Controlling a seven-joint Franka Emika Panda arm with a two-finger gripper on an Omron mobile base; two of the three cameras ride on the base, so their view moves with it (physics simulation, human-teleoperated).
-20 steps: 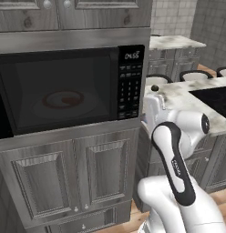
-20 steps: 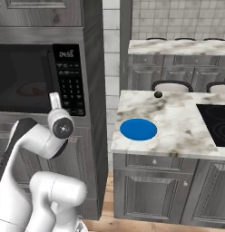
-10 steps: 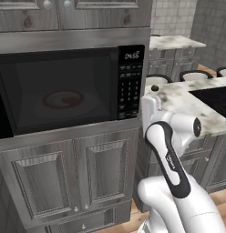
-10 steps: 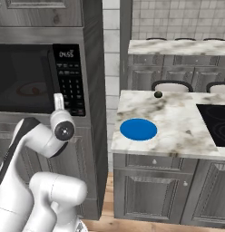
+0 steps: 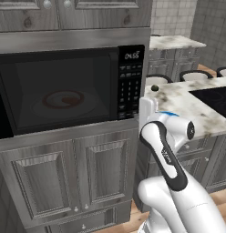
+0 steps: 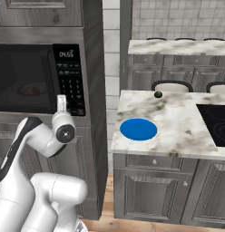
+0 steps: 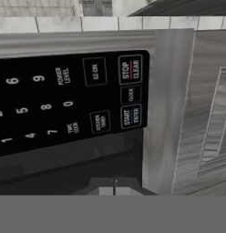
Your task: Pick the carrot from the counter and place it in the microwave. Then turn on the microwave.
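Observation:
The microwave (image 5: 64,91) is built in under grey cabinets, with its dark glass door closed and its display lit. Through the glass I make out a reddish ring on the turntable (image 6: 30,89); the carrot is hidden from me. My gripper (image 7: 114,187) is shut with nothing in it and points at the lower left corner of the keypad (image 5: 130,86), just below the START/ENTER button (image 7: 131,116). The white hand stands right in front of the keypad (image 6: 71,84). The marble counter (image 6: 178,131) lies to the right.
A round blue plate (image 6: 138,129) lies on the counter near its left front. A small dark round object (image 6: 158,94) sits at the counter's back edge. The black cooktop (image 6: 214,122) is at far right, and stool backs (image 6: 171,86) stand behind the counter.
My arm has swung its forearm round and the hand has edged closer to the keypad's lower left corner. The microwave door stays closed.

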